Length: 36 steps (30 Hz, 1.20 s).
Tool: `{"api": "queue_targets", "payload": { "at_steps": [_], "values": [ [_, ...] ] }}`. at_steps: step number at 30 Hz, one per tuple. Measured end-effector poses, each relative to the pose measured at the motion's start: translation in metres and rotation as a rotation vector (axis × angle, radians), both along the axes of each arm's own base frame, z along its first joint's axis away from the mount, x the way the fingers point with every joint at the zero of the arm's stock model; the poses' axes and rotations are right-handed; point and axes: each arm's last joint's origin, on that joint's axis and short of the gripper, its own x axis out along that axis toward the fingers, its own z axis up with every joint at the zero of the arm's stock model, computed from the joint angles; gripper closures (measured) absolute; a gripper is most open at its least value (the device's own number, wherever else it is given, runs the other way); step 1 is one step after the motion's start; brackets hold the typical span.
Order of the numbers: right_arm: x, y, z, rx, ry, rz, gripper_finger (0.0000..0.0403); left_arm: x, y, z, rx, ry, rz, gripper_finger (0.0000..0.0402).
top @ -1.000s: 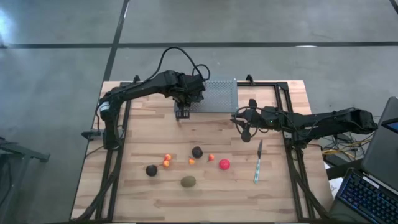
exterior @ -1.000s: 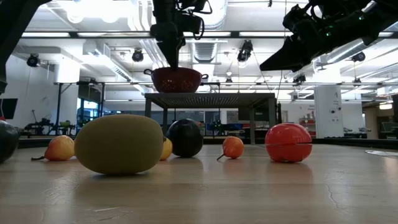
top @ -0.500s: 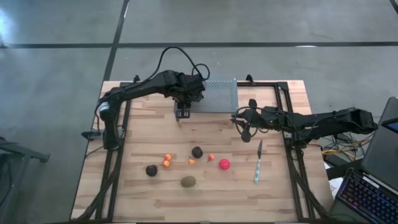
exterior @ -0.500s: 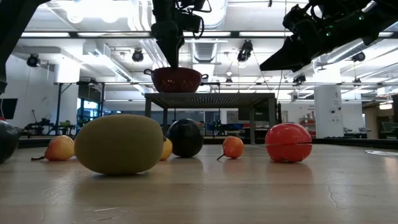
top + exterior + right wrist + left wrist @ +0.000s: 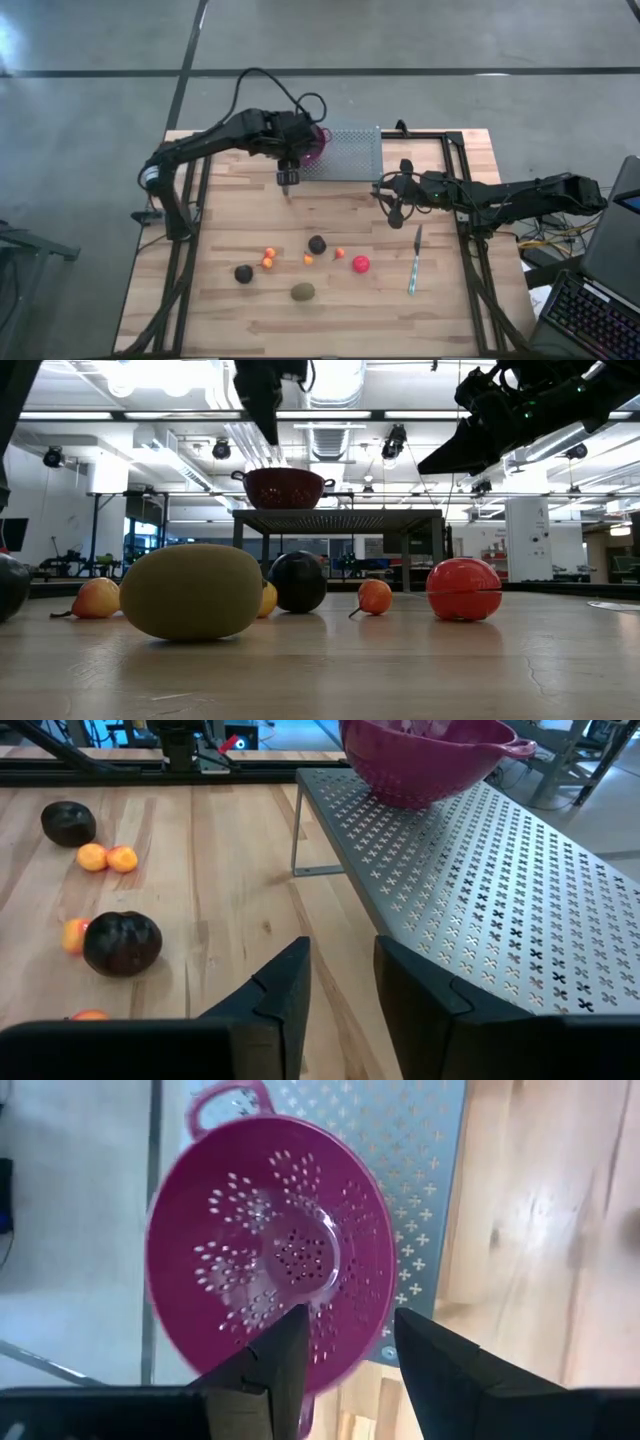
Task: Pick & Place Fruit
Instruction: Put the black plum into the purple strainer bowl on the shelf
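Well apart from the fruit (image 5: 317,244), left tool (image 5: 286,179) hangs part-open, empty.

The bowl (image 5: 313,146) sits on the metal rack (image 5: 352,152) at the back of the table (image 5: 230,200). The fruit (image 5: 303,291) lies in a loose bunch near the front, well apart from the rack. The knife (image 5: 414,262) lies to the right of the fruit.
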Motion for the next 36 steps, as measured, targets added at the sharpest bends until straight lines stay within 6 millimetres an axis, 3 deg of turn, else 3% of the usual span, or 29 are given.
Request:
{"api": "queue_targets", "payload": {
  "at_steps": [11, 18, 26, 36],
  "values": [
    [0.000, 0.000, 0.000, 0.000, 0.001, 0.000, 0.0322, -0.044, -0.028, 0.044, -0.074, -0.249, 0.163, 0.0250],
    [0.000, 0.000, 0.000, 0.028, -0.006, -0.009, 0.0345, -0.071, -0.051, 0.061, -0.125, -0.326, 0.182, 0.0250],
    [0.000, 0.000, 0.000, 0.032, -0.007, -0.010, 0.0359, -0.088, -0.086, 0.059, -0.195, -0.329, 0.131, 0.0250],
    [0.000, 0.000, 0.000, 0.032, -0.007, -0.009, 0.0342, -0.085, -0.127, 0.038, -0.214, -0.224, -0.025, 0.0250]
  ]
}}
